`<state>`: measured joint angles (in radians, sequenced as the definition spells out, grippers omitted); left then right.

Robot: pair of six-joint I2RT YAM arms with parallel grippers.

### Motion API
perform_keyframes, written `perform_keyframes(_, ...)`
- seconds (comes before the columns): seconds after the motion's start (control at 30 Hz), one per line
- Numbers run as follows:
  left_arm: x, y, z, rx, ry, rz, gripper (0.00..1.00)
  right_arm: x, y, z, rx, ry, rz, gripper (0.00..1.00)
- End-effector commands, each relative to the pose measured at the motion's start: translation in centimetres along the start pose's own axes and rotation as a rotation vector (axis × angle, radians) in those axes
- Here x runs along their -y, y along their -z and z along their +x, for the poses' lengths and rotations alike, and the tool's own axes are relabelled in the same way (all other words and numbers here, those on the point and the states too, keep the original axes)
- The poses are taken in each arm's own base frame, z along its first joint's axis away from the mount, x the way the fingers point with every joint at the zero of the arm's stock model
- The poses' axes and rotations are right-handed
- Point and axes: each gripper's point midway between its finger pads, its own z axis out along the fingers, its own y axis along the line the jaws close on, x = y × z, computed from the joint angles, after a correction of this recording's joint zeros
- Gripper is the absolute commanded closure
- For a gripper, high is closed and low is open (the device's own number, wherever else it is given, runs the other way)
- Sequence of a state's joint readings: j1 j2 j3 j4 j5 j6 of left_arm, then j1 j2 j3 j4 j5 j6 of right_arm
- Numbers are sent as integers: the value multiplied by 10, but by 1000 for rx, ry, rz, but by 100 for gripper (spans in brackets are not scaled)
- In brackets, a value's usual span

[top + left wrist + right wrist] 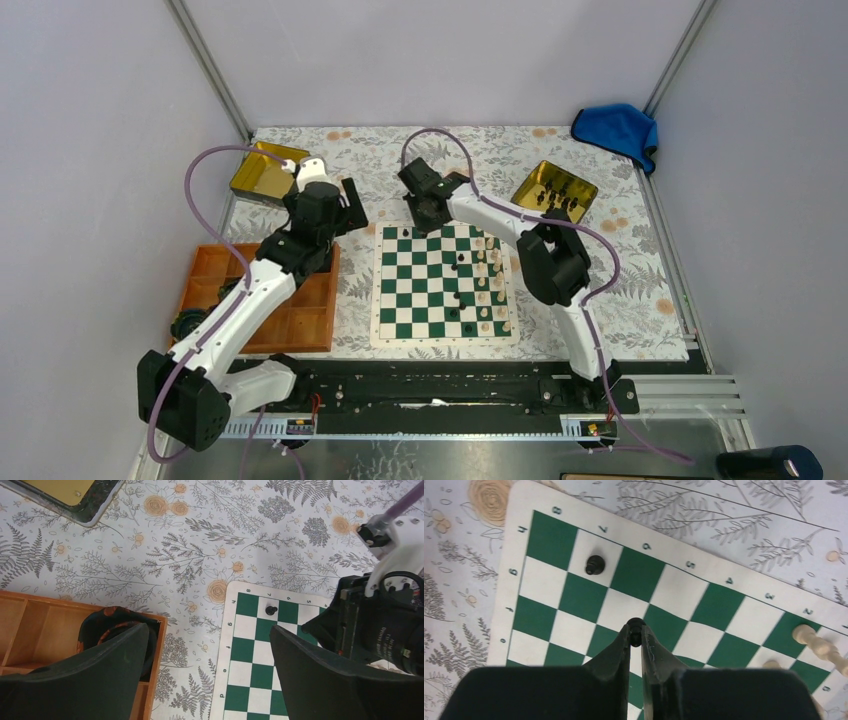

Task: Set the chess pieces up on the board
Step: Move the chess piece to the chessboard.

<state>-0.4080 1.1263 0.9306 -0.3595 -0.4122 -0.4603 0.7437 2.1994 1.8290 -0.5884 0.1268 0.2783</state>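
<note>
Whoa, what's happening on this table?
Two robot arms are setting up chess pieces. The right claw pinches a small black piece over the board, near a black pawn standing there. The left claw hangs open over the tablecloth, holding nothing. Cream pieces stand along the board's right side.

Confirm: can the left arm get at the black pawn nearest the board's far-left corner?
Probably yes. The left tool is open just off that corner of the board, and the black pawn stands alone with bare squares around it. The right arm sits close on its other side, so clearance there is tight.
</note>
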Motion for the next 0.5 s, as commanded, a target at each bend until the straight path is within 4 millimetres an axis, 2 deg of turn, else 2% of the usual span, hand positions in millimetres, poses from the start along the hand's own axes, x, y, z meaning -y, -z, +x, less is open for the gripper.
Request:
perform_keyframes(0.0,-6,5,-7,44,23,-9,1,-22,4,-8,6,32,-34,98)
perform_keyframes(0.27,-9,10,-3,40,32,-4,1,-47,-5,-7,-11,66,-59,98)
perform_keyframes(0.47,-10,11,-3,40,37,-3,1,-57,-10,-7,-17,79,-72,98)
